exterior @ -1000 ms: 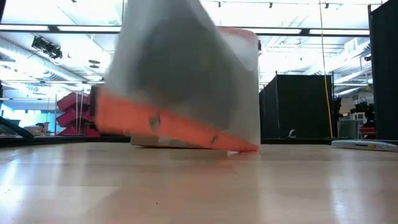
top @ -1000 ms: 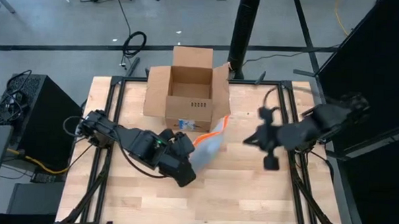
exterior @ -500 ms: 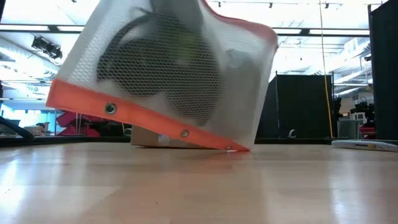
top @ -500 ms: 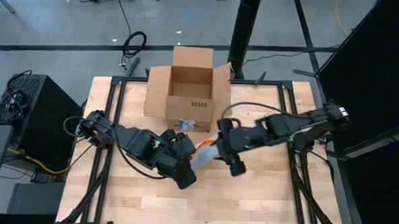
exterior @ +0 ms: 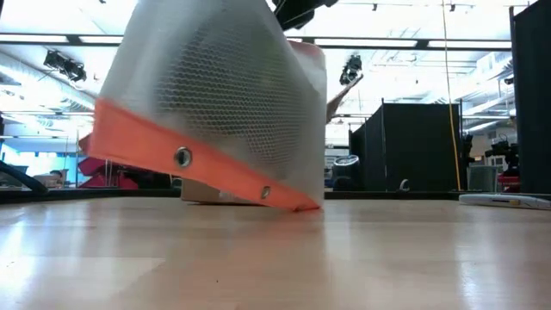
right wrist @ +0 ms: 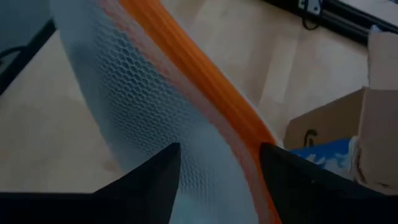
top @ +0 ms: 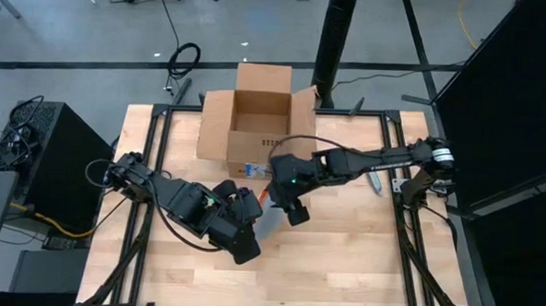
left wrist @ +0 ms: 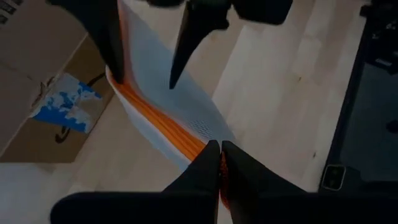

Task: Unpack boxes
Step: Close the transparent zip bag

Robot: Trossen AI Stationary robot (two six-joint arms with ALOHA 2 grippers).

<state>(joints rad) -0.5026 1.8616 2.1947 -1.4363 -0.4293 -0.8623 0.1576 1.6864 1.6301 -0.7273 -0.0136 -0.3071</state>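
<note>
Seen from above, a pale wooden table [top: 342, 257] sits on a grey floor. The brown corrugated cardboard box [top: 256, 125] stands open at the table's far edge. Just in front of it, the left gripper [top: 254, 228] pinches a clear mesh pouch with an orange edge [top: 268, 213], while the right gripper [top: 285, 195] straddles the pouch's other end.

At table height, the pouch [exterior: 215, 112] fills the foreground, one corner touching the wood.

The left wrist view shows fingers [left wrist: 208, 163] clamped together on the orange edge.

The right wrist view shows fingers [right wrist: 155, 180] spread apart around the pouch, the box's blue label [right wrist: 323, 152] beyond.
</note>
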